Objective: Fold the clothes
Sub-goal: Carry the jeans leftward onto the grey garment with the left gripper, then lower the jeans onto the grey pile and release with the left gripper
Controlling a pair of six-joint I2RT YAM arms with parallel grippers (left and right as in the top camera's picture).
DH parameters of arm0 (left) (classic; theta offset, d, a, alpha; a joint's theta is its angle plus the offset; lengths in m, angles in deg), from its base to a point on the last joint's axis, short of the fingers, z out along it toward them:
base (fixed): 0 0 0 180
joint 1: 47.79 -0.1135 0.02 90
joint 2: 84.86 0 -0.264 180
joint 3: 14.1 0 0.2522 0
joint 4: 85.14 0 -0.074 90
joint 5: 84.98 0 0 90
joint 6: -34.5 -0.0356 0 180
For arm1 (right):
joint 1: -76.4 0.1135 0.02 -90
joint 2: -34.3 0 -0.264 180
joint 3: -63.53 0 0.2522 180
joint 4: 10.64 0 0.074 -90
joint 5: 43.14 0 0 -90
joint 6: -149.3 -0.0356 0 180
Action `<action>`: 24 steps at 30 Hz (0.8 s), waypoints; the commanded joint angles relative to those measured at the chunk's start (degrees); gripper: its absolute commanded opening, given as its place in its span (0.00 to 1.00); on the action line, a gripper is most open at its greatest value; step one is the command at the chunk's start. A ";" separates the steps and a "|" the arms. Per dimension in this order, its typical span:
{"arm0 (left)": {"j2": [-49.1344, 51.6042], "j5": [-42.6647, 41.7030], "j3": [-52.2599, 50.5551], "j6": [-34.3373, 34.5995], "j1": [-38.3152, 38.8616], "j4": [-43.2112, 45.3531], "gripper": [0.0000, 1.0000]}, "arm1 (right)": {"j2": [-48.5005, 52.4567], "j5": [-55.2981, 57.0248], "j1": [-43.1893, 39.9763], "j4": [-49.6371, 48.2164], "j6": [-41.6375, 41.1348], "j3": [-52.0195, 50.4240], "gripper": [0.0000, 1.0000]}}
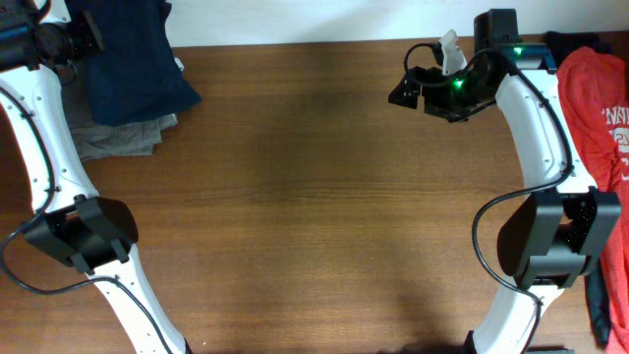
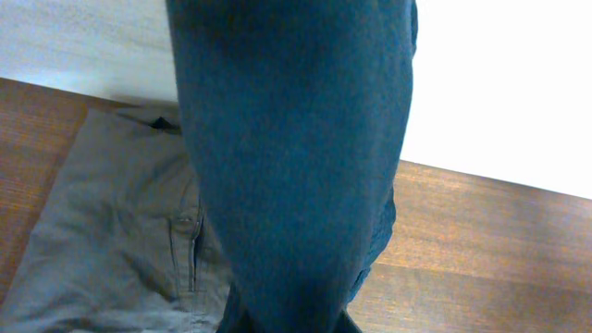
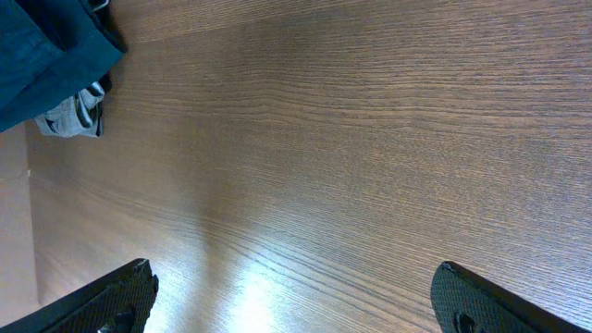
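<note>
At the back left corner of the table [image 1: 295,197], the navy garment [image 2: 291,166] hangs as one long band. Its long axis runs from the back edge toward the front, and it narrows toward the left gripper [image 1: 88,37]. That gripper's jaws are buried in the cloth, closed on the navy fabric. The garment's far end runs off the top of the overhead view.

Under it lies the grey-khaki garment [image 2: 111,231], folded in layers, long side also front to back and partly covered by the navy one. The red T-shirt [image 1: 595,108] lies along the right edge, cut off by the frame, its white lettering only partly readable.

The right gripper [image 3: 291,270] hovers over bare wood near the back edge, its fingers [image 3: 111,301] spread wide, holding nothing.

That makes at least four pieces, counting the dark cloth under the red one.
</note>
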 commanded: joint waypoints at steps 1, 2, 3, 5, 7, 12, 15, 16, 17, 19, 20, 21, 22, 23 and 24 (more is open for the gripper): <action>-2.16 -1.25 1.42 -1.20 -0.20 0.42 0.00 | 0.52 0.48 -0.04 0.15 0.83 -0.31 0.99; -2.16 -0.83 1.42 -1.57 -0.20 0.39 0.00 | 0.52 0.48 -0.04 0.24 0.83 -0.31 0.99; -2.16 -0.20 1.42 -1.86 -0.20 0.39 0.00 | 0.52 0.48 -0.04 0.28 0.83 -0.31 0.99; -2.16 1.88 1.42 -1.84 -0.20 0.33 0.00 | 0.52 0.48 -0.04 0.50 0.83 -0.31 0.99; -2.16 2.82 1.42 -1.88 -0.20 0.00 0.00 | 0.52 0.48 -0.04 0.52 0.83 -0.31 0.99; -2.03 10.14 1.42 -2.03 -0.20 -0.04 0.00 | 0.52 0.48 -0.04 0.52 0.83 -0.31 0.99; -1.40 11.23 1.22 -4.20 -0.74 0.42 0.00 | 0.52 0.48 -0.04 0.52 0.83 -0.31 0.99; -0.98 11.26 0.98 -5.20 -0.90 0.70 0.00 | 0.52 0.48 -0.04 0.61 0.83 -0.31 0.99; -0.57 11.28 0.85 -5.77 -1.01 1.01 0.00 | 0.52 0.48 -0.04 0.68 0.85 -0.31 0.99; 0.87 11.41 0.81 -6.25 -1.31 2.08 0.00 | 0.52 0.50 -0.04 0.92 0.85 -0.31 0.99; 1.70 11.45 0.81 -6.71 -1.51 2.84 0.00 | 0.52 0.50 -0.04 1.03 0.85 -0.31 0.99; 2.58 11.45 0.81 -6.99 -1.73 3.72 0.00 | 0.52 0.50 -0.04 1.09 0.85 -0.31 0.99; 3.26 11.45 0.81 -6.99 -1.90 4.52 0.00 | 0.52 0.50 -0.04 1.31 0.87 -0.31 0.99; 4.42 11.47 0.81 -6.99 -2.36 5.86 0.00 | 0.52 0.50 -0.04 1.49 0.87 -0.31 0.99; 5.01 11.65 0.81 -6.99 -2.69 6.71 0.01 | 0.52 0.52 -0.04 1.55 0.87 -0.31 0.99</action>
